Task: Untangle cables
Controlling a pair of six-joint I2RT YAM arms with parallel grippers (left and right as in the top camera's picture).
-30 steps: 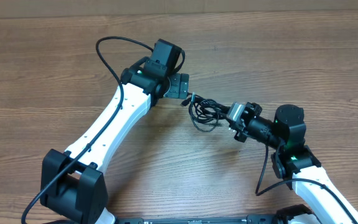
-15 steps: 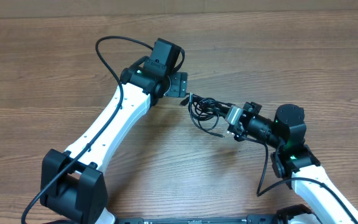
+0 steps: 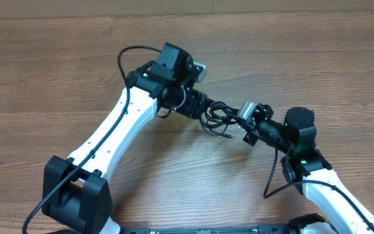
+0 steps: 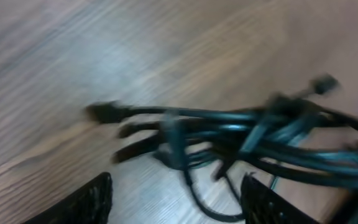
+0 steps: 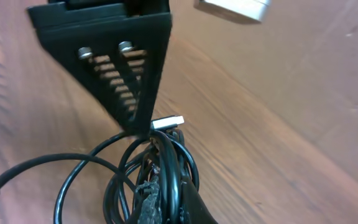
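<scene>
The cables (image 3: 218, 115) form a tangled black bundle above the wooden table, between my two grippers. My right gripper (image 3: 244, 118) is shut on the bundle's right end; in the right wrist view the coil (image 5: 164, 174) rises from my gripper (image 5: 173, 210), with a silver plug (image 5: 167, 121) at its top. My left gripper (image 3: 198, 104) has reached the bundle's left end and is open. The left wrist view is blurred: the strands (image 4: 241, 134) lie across it above my gripper (image 4: 176, 200), and one loop (image 4: 213, 211) hangs between the fingertips (image 4: 92, 202).
The wooden table (image 3: 304, 58) stretches all around. A thick black arm cable (image 3: 125, 55) arcs over my left arm. In the right wrist view the left gripper's black finger (image 5: 120, 65) hangs right above the coil.
My left gripper has turned and moved right, down onto the bundle's left end, and its jaws have narrowed. The right gripper has kept hold and barely moved.
</scene>
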